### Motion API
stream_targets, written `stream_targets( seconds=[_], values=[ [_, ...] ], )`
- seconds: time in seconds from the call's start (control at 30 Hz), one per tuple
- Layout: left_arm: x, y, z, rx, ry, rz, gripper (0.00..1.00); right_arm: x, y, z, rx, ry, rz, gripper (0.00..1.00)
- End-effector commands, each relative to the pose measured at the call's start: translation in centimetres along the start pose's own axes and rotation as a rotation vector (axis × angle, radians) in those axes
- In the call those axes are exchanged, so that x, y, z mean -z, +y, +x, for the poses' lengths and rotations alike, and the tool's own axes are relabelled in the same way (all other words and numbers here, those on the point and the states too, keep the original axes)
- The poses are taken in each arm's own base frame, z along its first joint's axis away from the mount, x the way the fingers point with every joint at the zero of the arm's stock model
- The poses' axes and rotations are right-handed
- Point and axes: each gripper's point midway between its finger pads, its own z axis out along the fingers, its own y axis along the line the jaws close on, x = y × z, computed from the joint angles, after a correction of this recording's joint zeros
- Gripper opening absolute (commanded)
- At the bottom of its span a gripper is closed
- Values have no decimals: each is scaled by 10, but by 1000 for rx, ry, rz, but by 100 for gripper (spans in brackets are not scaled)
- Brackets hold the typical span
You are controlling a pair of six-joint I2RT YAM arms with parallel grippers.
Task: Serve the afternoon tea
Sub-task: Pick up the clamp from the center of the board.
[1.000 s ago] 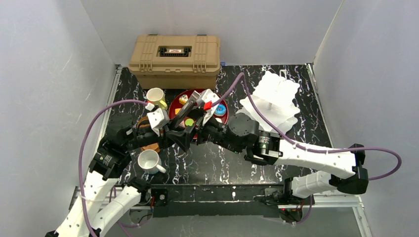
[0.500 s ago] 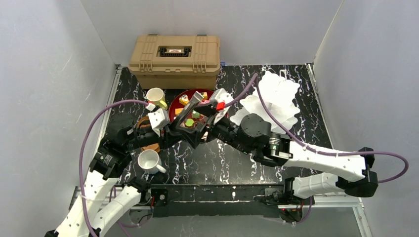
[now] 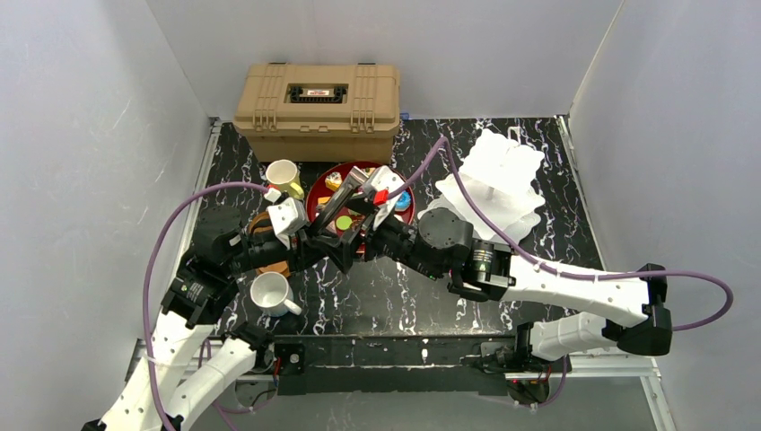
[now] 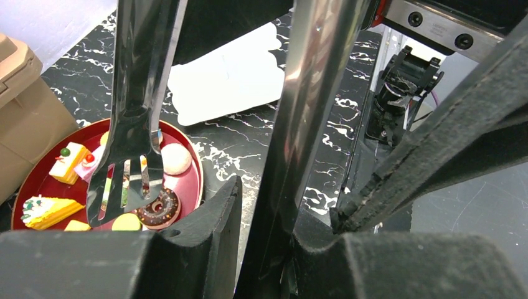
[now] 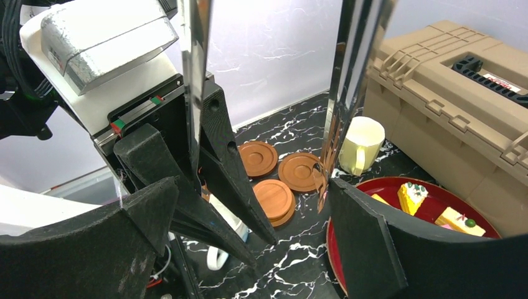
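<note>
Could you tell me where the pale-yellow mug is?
Top view: the pale-yellow mug stands just left of the dark-red tray, in front of the tan case.

White three-tier scalloped stand (image 3: pixel 494 180) sits at upper right on the counter (image 3: pixel 404 296). Toy cakes (image 4: pixel 40 212) and a chocolate doughnut (image 4: pixel 159 208) lie on the dark-red tray (image 4: pixel 31 184); the pale-yellow mug (image 3: pixel 284 175) stands upright just left of it. The white mug (image 3: pixel 269 292) stands upright at lower left, and round brown saucers (image 5: pixel 301 170) lie flat between the mugs

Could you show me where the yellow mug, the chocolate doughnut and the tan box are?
pale-yellow mug (image 5: pixel 361 144), right wrist view, its side wall.
chocolate doughnut (image 4: pixel 148 215), left wrist view, its icing.
tan case (image 3: pixel 317 112), top view, its lid.
</note>
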Motion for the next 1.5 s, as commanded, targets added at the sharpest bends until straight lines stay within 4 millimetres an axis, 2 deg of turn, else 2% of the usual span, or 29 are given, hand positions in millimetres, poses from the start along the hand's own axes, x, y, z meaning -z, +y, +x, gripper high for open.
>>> stream_targets(
  seconds=[0.0,0.17,0.3,0.47,0.6,0.67,0.87,0.97,1.3,1.47],
  values=[
    [3,-5,-10,-28,-21,20,5,12,0,-43,-17,-115,-9,98],
    [4,-5,-11,-35,-25,15,5,39,-8,-58,7,-126,-2,98],
    [4,-5,-11,-35,-24,15,5,66,-1,-60,19,-113,-89,98],
    [3,-6,-10,-24,-26,20,5,78,1,-59,32,-104,-122,98],
    [3,-6,-15,-26,-33,22,5,74,-6,-59,99,-137,-90,98],
    [4,-7,-16,-25,-36,25,5,70,-5,-68,117,-187,-95,98],
    [4,-8,-20,-24,-42,28,4,36,5,-78,151,-198,-185,98],
    [6,-9,-22,-27,-44,28,4,30,5,-84,147,-223,-212,98],
    [7,-11,-23,-28,-46,36,4,16,-1,-75,157,-203,-219,98],
    [5,-10,-21,-30,-41,36,4,7,16,-83,122,-222,-305,98]
  ],
)
